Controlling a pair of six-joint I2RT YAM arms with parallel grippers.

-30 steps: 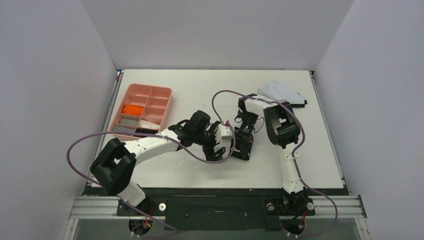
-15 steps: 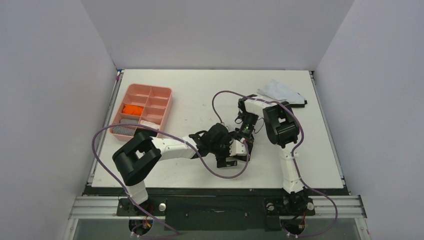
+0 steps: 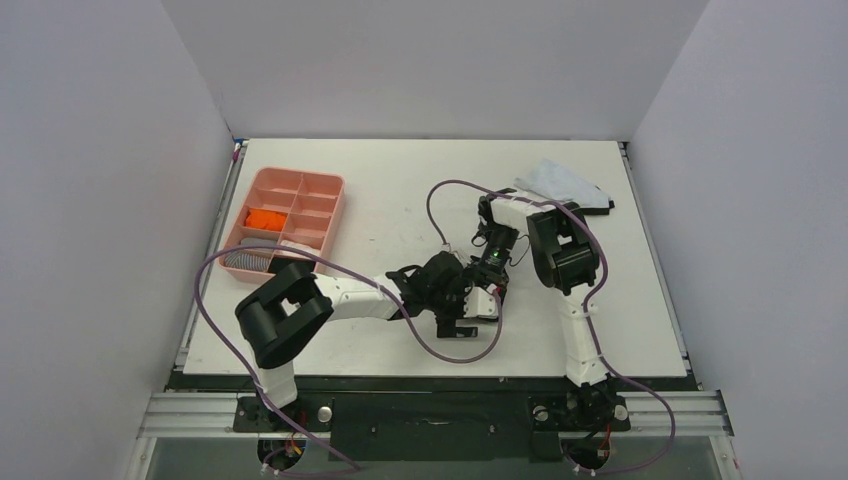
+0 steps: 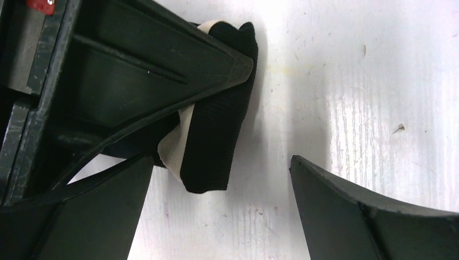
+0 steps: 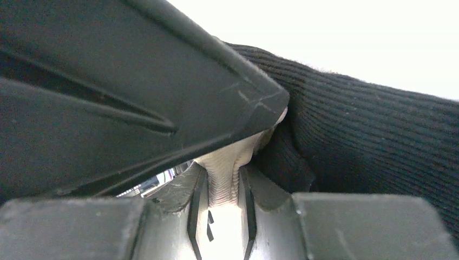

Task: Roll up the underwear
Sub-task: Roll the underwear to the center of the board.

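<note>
The black underwear (image 4: 216,124) with its beige waistband (image 4: 172,151) lies bunched on the white table. My right gripper (image 5: 222,189) is shut on a fold of that waistband (image 5: 224,162), with black ribbed cloth (image 5: 368,141) to its right. My left gripper (image 4: 216,216) is open just in front of the bundle, one finger (image 4: 81,216) on each side and neither touching the cloth. In the top view both grippers (image 3: 462,322) (image 3: 490,288) meet at mid-table and hide the garment. The orange underwear (image 3: 265,217) sits rolled in the tray.
A pink compartment tray (image 3: 335,205) stands at the left, with grey and white rolls in its near cells. A pale cloth pile (image 3: 560,183) with a dark piece (image 3: 598,205) lies at the back right. Purple cables loop over the near table.
My left arm has swung right and nearer, bringing its open gripper up against the right gripper. The right arm has stayed put, still pinching the waistband.
</note>
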